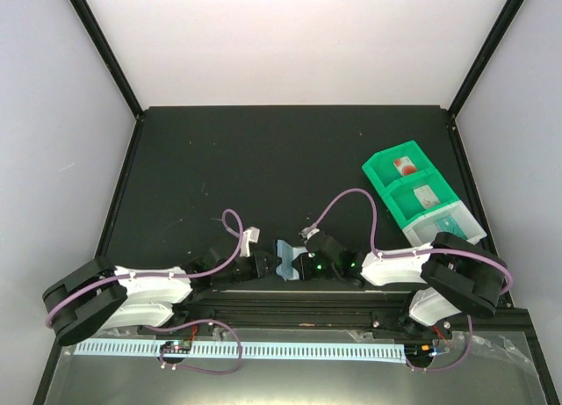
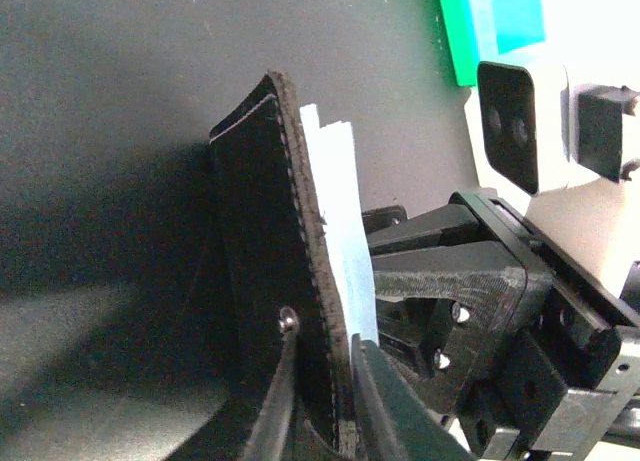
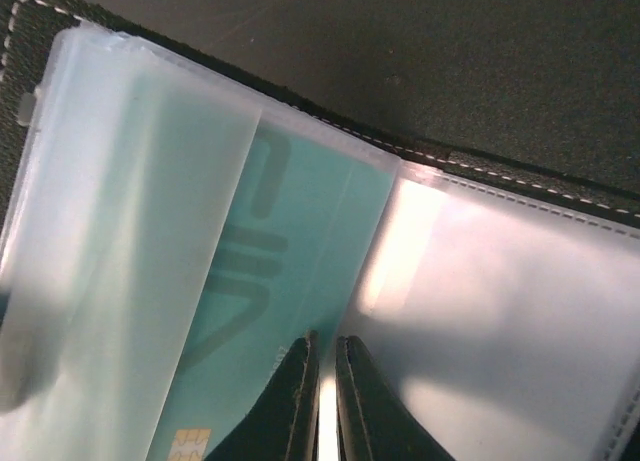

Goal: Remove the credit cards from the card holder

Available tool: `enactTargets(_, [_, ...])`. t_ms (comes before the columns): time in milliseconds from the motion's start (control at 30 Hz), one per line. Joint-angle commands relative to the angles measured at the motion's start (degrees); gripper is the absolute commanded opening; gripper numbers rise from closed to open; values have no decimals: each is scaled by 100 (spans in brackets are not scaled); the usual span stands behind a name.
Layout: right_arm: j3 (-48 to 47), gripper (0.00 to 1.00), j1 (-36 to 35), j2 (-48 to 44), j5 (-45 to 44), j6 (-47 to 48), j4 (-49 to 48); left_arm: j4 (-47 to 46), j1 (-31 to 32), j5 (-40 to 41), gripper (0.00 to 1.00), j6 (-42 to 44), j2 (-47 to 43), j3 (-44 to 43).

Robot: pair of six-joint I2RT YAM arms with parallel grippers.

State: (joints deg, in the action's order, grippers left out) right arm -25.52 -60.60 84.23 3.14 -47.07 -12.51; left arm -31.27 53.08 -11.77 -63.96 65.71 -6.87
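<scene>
From above, the two arms meet near the front edge of the matte black table (image 1: 263, 159), and between their tips only a small pale blue patch of the black folding leather card holder (image 1: 285, 261) shows. That view does not reveal how either pair of jaws stands.

The left wrist camera shows what the top view hides. The card holder stands on edge, its stitched black cover upright and slightly curved, with pale translucent sleeves fanned just behind it. The left gripper (image 2: 325, 341) has one finger on each side of the cover's lower part, jaws narrow and clamped on it. The dark body of the right arm is close on the far side.

The right wrist camera looks straight onto the open sleeves. A thin teal credit card (image 3: 300, 271) with a gold chip lies inside a clear pocket, half covered by a frosted leaf. The right gripper (image 3: 328, 341) has its jaws almost together, with a bright sliver of sleeve edge pinched between them. Whether the card itself is also caught there I cannot tell.

The top view shows the green plastic compartment tray (image 1: 384, 171) at the right, well apart from the card holder, with small cards lying in its compartments.
</scene>
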Motion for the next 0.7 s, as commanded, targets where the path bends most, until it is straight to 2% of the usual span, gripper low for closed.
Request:
enactTargets(0, [64,9,32,21,-55,-38,-155,-45,60,52,12,97,77,-200])
enactTargets(100, [53,9,31,56,-42,-30,-170,-88,62,49,4,103,88,-200])
enactTargets(167, [62,10,31,87,2,-53,-241,-105,71,52,2,99,83,-196])
enactTargets(433, [14,11,32,248,157,-101,-471,-153,88,6,2,100,49,-182])
enactTargets(667, [71,11,33,235,95,-152,-489,106,125,-9,10,258,340,-375])
